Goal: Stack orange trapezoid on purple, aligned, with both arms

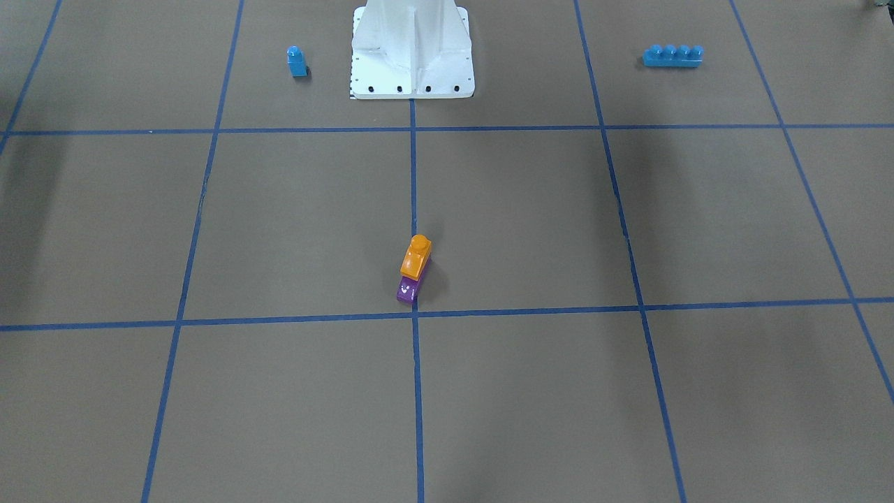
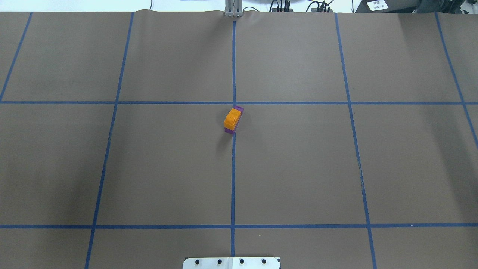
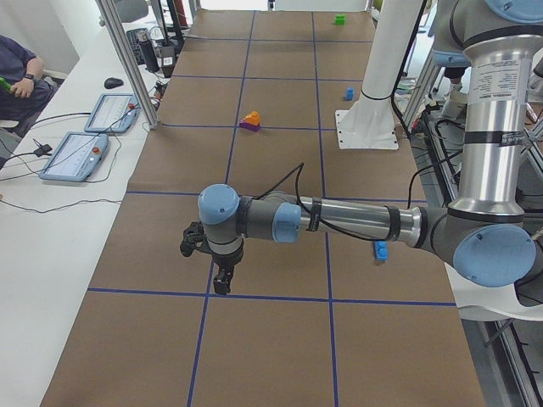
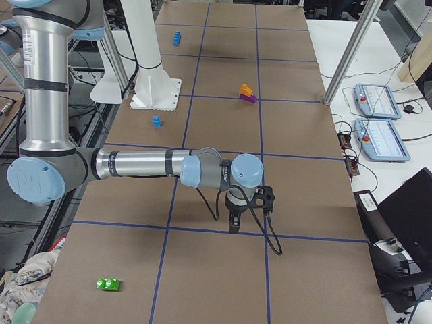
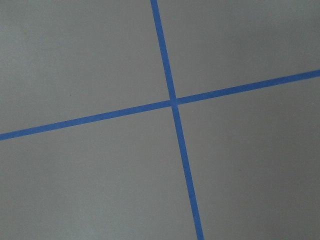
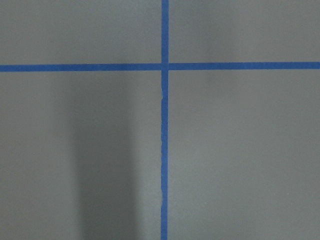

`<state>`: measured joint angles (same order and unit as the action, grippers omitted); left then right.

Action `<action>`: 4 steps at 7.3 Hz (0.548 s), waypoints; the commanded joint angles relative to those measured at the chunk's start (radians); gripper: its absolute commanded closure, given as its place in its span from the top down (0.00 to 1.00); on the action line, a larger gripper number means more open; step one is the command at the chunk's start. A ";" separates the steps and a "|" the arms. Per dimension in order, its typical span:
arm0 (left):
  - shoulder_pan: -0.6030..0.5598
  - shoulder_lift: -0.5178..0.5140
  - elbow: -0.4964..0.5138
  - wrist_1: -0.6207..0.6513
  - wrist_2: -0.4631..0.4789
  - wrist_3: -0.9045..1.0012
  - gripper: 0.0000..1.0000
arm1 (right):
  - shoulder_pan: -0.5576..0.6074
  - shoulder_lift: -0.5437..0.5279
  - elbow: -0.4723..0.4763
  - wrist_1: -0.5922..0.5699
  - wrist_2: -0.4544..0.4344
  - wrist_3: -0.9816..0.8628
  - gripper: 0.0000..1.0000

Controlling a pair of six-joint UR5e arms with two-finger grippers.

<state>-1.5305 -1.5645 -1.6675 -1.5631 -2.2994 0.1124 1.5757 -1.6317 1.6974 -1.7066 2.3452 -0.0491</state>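
The orange trapezoid [image 1: 416,257] sits on top of the purple brick [image 1: 408,290] at the table's middle, on the centre tape line. The purple sticks out a little from under the orange. The stack also shows in the overhead view, orange [image 2: 232,118] on purple [image 2: 239,109]. Both arms are far from it. My left gripper [image 3: 222,284] hangs over the table's left end and points down. My right gripper [image 4: 233,223] hangs over the right end and points down. I cannot tell whether either is open or shut. Both wrist views show only bare mat and tape.
The white pedestal [image 1: 412,49] stands at the robot's side. A single blue brick [image 1: 297,61] and a long blue brick [image 1: 672,56] lie beside it. A green brick [image 4: 107,284] lies near the right end. An operator [image 3: 21,76] sits beyond the far edge.
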 commanded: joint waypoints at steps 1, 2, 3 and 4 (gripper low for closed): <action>0.001 0.000 0.000 0.000 0.000 0.001 1.00 | 0.029 0.007 0.001 -0.034 -0.033 -0.078 1.00; 0.003 -0.002 0.000 0.000 0.000 0.000 1.00 | 0.040 0.009 0.002 -0.042 -0.033 -0.087 1.00; 0.003 0.000 0.000 -0.002 0.000 -0.002 1.00 | 0.040 0.006 -0.001 -0.038 -0.030 -0.087 1.00; 0.003 0.001 0.000 0.001 0.000 -0.005 1.00 | 0.040 0.001 -0.002 -0.031 -0.021 -0.086 1.00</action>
<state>-1.5282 -1.5646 -1.6675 -1.5634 -2.2994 0.1104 1.6131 -1.6267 1.6971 -1.7419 2.3164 -0.1329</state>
